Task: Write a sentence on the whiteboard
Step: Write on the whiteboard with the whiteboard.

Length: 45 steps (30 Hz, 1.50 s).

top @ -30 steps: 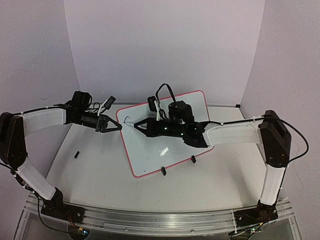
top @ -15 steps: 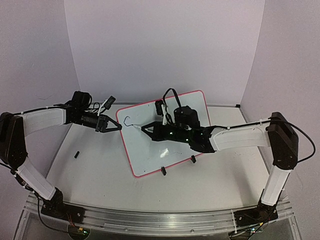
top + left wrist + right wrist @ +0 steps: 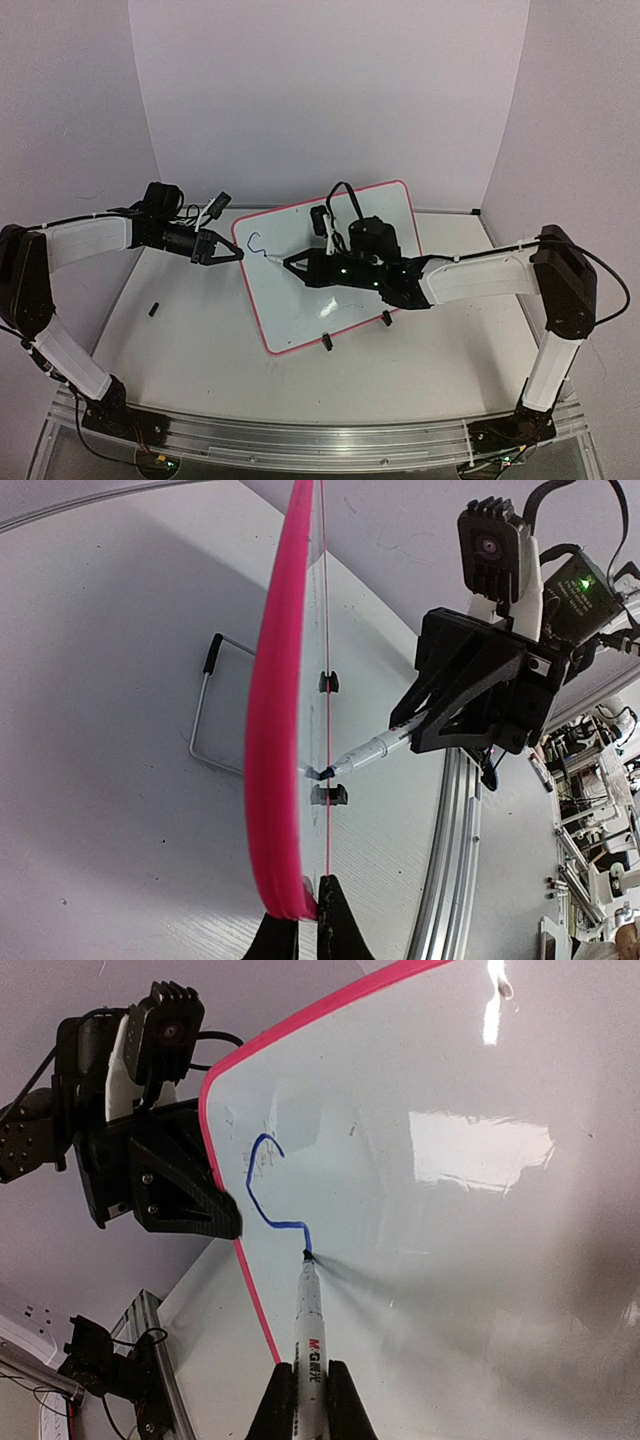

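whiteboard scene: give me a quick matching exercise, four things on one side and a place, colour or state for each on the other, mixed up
Things
1. whiteboard
2. marker
3. left tool
4. small black piece

Descriptions
a. lying loose on the table, left of the board
b. shut on the board's edge
c. held in the right tool, tip at the end of the blue stroke
d. white with a pink rim

Pairs: 1-d, 2-c, 3-b, 4-a

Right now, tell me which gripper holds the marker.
The right gripper: the marker sits between its fingers, tip on the whiteboard. The left gripper only pinches the board's pink rim.
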### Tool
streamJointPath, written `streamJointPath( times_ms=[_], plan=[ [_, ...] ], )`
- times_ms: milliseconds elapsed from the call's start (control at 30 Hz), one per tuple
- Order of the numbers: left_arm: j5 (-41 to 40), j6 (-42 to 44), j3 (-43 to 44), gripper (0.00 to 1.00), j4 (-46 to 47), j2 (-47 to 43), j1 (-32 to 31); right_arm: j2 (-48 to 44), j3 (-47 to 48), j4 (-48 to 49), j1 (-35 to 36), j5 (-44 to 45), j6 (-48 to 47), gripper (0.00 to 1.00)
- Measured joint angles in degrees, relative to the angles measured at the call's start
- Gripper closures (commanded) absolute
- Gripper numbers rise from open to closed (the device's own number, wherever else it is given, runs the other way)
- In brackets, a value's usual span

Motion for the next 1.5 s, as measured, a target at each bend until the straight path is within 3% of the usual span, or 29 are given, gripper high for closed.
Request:
streamJointPath(
  times_ms=[833, 1100, 1500],
  plan=[
    [0.2, 0.0, 0.0, 1.0, 0.0, 0.0, 0.0, 1.3, 3.7, -1.8, 1.7, -3.4, -1.2, 1.0],
    [0.2, 0.0, 0.0, 1.0, 0.0, 0.0, 0.0, -4.6, 2.4, -2.8, 1.7, -0.5, -3.8, 1.0],
    [0.2, 0.0, 0.0, 1.0, 0.0, 0.0, 0.0, -3.5, 2.9, -4.9, 1.6, 1.0, -4.8, 1.0]
  ],
)
